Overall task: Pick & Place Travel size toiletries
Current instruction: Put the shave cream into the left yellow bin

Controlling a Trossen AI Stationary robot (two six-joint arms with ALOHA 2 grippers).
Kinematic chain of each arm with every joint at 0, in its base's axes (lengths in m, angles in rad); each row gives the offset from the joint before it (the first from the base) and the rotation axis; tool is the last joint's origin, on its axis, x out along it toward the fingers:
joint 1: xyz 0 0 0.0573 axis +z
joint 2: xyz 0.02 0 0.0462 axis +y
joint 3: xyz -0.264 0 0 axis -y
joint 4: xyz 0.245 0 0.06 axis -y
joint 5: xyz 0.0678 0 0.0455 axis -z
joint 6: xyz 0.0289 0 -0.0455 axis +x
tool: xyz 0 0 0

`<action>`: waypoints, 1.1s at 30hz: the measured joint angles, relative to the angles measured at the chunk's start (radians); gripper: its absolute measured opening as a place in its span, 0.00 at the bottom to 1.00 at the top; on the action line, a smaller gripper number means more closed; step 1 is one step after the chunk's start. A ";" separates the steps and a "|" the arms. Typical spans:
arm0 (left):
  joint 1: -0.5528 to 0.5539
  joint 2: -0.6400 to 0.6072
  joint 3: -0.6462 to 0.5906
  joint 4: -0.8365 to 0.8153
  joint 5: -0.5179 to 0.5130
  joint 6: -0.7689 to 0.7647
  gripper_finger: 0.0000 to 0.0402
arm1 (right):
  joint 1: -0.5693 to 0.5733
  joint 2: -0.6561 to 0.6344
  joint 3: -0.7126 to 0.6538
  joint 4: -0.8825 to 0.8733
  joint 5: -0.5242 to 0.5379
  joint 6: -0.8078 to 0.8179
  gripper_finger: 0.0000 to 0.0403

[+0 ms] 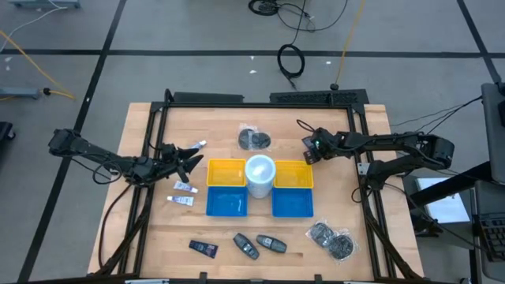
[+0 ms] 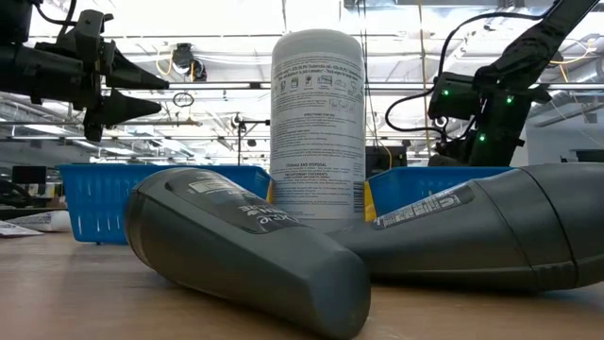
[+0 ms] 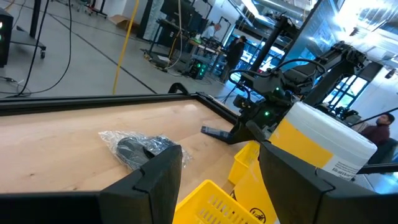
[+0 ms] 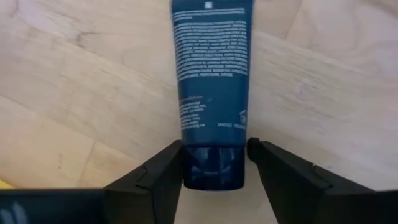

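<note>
Three small white tubes lie flat on the table's left half: one (image 1: 197,146) beside my left gripper and two (image 1: 185,187) (image 1: 181,200) left of the blue bin. My left gripper (image 1: 188,162) is open and empty, raised above the table and pointing toward the yellow bin (image 1: 225,171). My right gripper (image 1: 310,148) is open at the far right. Its fingers stand on either side of the cap of a dark blue tube (image 4: 211,74), which lies flat on the wood. My right gripper comes from above, with one finger on each side of the dark blue tube's cap (image 4: 211,167), across the tube. Whether the fingers touch the cap I cannot tell. The tube lies flat on the table.
Two yellow bins and two blue bins (image 1: 226,203) stand mid-table around a white canister (image 1: 259,175). Two dark grey bottles and a dark tube lie near the front edge. Clear bags of dark bits lie at the far middle (image 1: 254,139) and the near right (image 1: 331,239).
</note>
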 joint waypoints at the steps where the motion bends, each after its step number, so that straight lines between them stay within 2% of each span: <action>1: 0.000 0.000 0.000 0.000 0.000 0.000 0.53 | 0.000 0.000 0.000 0.000 0.000 -0.001 0.43; 5: 0.000 0.000 0.000 0.000 0.000 0.000 0.53 | 0.000 0.000 0.000 0.002 0.000 -0.024 0.29; 21: 0.000 0.000 0.000 -0.001 0.000 -0.001 0.53 | 0.000 -0.029 -0.001 0.001 0.003 -0.089 0.29; 27: 0.000 0.000 0.000 -0.001 -0.020 0.031 0.53 | 0.000 -0.119 -0.001 0.003 0.002 -0.100 0.29; 33: 0.000 0.000 0.000 0.010 -0.026 -0.026 0.53 | 0.003 -0.259 0.000 0.008 -0.002 -0.108 0.29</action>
